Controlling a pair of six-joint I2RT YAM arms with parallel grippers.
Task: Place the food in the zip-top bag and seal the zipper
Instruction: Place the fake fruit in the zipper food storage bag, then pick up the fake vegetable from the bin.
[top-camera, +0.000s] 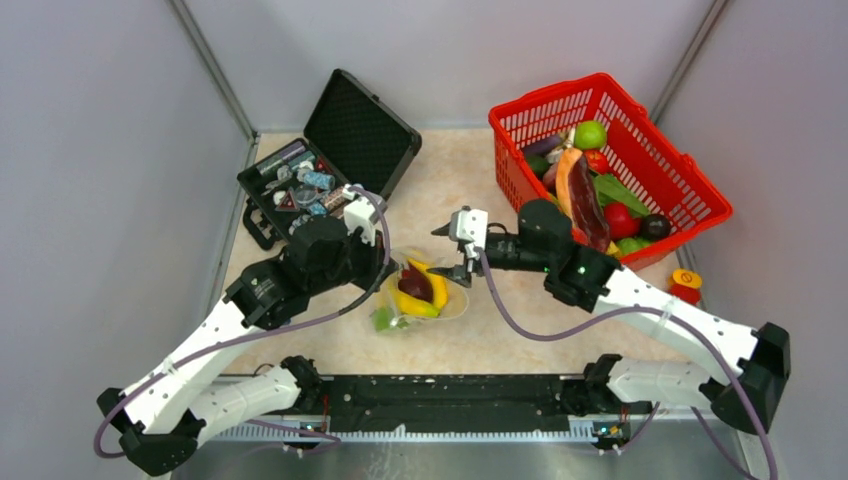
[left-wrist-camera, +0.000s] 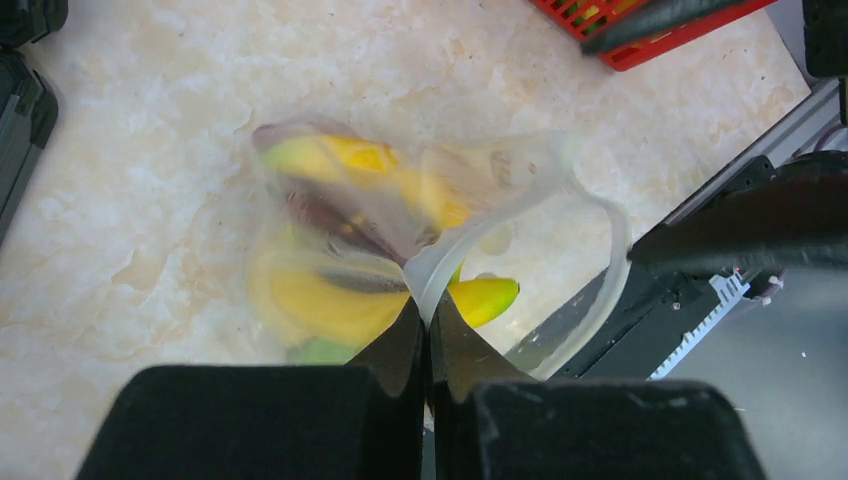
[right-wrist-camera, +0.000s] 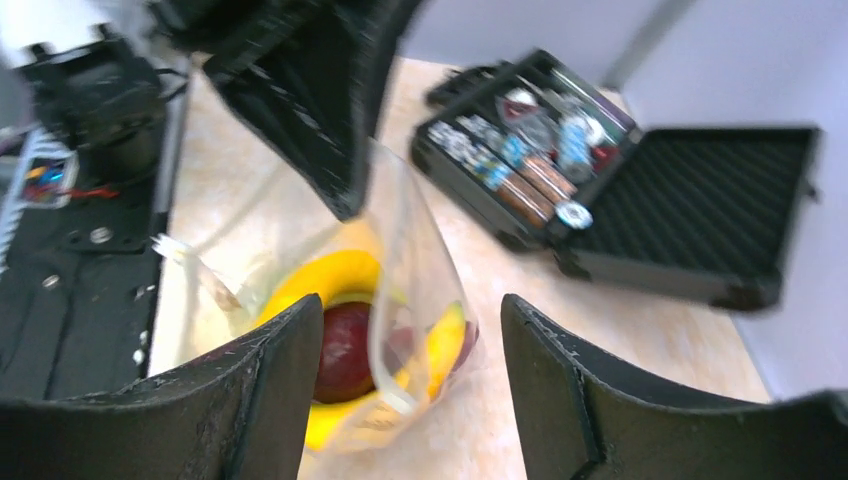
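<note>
Left gripper (left-wrist-camera: 428, 322) is clamped tight, its two fingertips pinching the rim of the zip-top bag (top-camera: 425, 292) and holding that side up off the table (top-camera: 520, 325). The zipper (left-wrist-camera: 615, 235) curls away from the pinch in a pale loop, so the mouth is gaping, not sealed. Inside the bag there's food: a yellow banana (top-camera: 437, 287), a dark red piece (top-camera: 415, 283) beside it, and something green (top-camera: 383, 318) down at the near-left corner. The bag sits mid-table, between the two arms. Right gripper (top-camera: 449, 252) hovers just at the bag's right side with jaws spread wide and nothing in them; from its wrist camera the raised clear wall of the bag stands between the fingers (right-wrist-camera: 265, 385), though whether they touch it I can't tell. More food is piled in the red basket (top-camera: 690, 190) far right, and the open black case (top-camera: 362, 125) sits far left
</note>
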